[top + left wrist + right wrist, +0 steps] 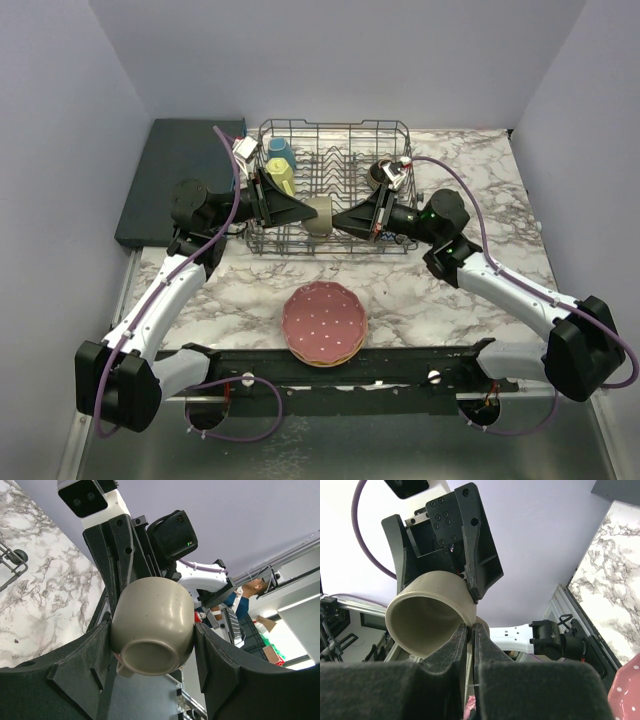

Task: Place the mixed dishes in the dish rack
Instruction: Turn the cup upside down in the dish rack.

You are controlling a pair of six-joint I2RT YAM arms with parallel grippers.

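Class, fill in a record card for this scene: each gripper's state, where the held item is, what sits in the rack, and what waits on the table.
left gripper: shut on the olive-grey mug, one finger on each side of its body
right gripper: shut on the same mug, pinching its rim wall
mug position: over the front part of the dish rack; lifted
in rack: yellow mug and blue mug, left rear
on table: stack of plates, pink on top, in front of the rack
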